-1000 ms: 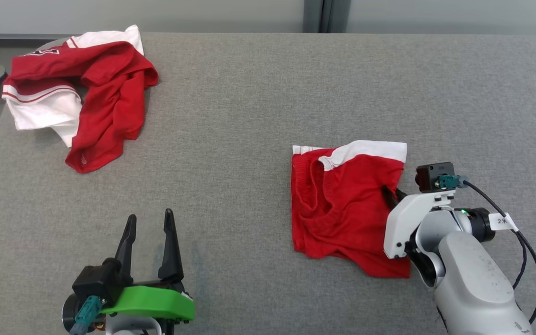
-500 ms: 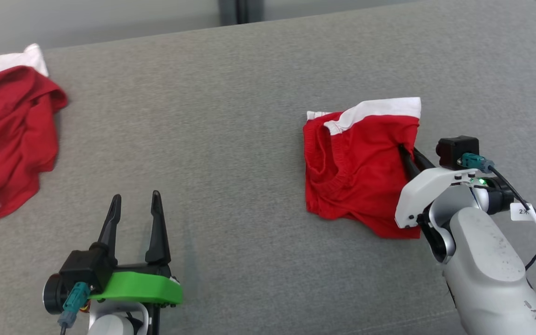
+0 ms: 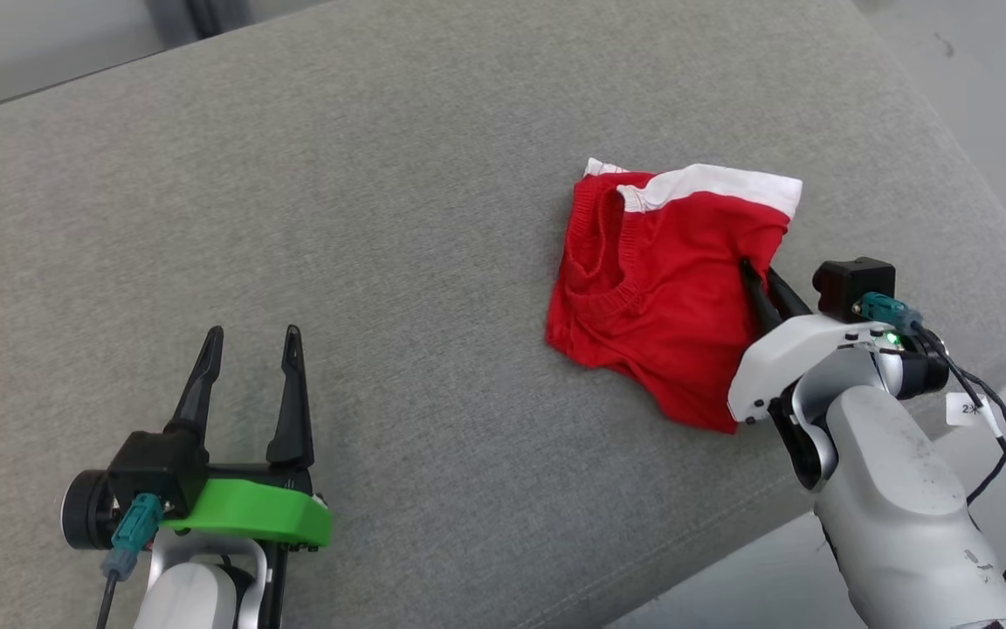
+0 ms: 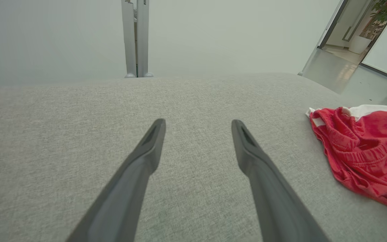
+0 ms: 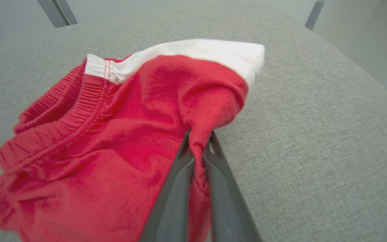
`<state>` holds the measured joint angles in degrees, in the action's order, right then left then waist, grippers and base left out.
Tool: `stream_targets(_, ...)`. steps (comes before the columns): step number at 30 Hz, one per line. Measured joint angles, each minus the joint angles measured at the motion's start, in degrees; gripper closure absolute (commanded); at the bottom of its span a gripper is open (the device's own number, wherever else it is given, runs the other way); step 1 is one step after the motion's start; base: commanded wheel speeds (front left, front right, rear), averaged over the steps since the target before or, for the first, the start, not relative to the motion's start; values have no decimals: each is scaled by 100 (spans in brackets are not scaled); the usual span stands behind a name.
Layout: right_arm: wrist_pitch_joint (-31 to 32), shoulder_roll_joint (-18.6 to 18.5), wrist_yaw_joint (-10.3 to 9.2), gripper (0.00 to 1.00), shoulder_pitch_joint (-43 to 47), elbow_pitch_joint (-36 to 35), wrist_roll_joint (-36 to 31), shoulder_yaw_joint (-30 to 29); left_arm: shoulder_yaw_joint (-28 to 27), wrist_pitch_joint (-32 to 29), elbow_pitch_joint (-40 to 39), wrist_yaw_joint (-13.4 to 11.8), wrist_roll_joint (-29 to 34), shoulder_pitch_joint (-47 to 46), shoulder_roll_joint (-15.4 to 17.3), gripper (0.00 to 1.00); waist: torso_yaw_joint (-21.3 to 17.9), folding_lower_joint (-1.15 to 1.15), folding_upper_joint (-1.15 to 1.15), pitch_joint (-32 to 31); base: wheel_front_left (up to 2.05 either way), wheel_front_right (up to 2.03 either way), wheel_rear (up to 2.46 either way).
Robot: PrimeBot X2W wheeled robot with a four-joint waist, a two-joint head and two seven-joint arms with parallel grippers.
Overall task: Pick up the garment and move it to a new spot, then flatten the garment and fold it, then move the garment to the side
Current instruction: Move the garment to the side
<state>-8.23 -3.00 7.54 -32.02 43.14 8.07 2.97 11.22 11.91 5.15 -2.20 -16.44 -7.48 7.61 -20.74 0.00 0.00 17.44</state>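
**A:** Which hand has the garment?

**B:** My right hand (image 3: 756, 269). Its two fingers (image 5: 173, 201) are pressed together on a fold of the red shorts (image 3: 651, 288), at their right edge, just below the white band (image 3: 713, 183). In my right wrist view the red cloth is gathered into a narrow ridge that runs down between the fingers.

**A:** And your left hand?

**B:** My left hand (image 3: 254, 332) hangs over the grey worktop (image 3: 381, 218) with its fingers spread wide apart. Bare grey fabric shows between them. The shorts are well apart from it, off to its right.

**A:** Where exactly do the shorts lie?

**B:** They are on the worktop, near its rounded right-hand corner, crumpled rather than flat. The ribbed elastic waistband (image 5: 76, 111) curves along the side nearer the middle of the worktop. The white band runs along the far edge. The lower corner reaches towards my right wrist.

**A:** Are they off the surface yet?

**B:** The cloth seems drawn up a little where I pinch it. The rest looks to be lying on the worktop, but from these angles I cannot tell for certain.
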Motion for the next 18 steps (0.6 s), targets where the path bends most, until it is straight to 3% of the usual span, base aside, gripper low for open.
stream_targets(8, -193, -43, 0, 100, -663, 286, -241, 269, 14, -26, -67, -34, 8, -96, 24, 0, -94, 0, 0, 299, 0, 0, 0)
stream_targets(18, 75, -1051, 0, 100, -1855, 848, -567, -12, -36, 78, -80, -83, -47, -190, 26, 0, 669, 0, 0, 494, 0, 0, 0)
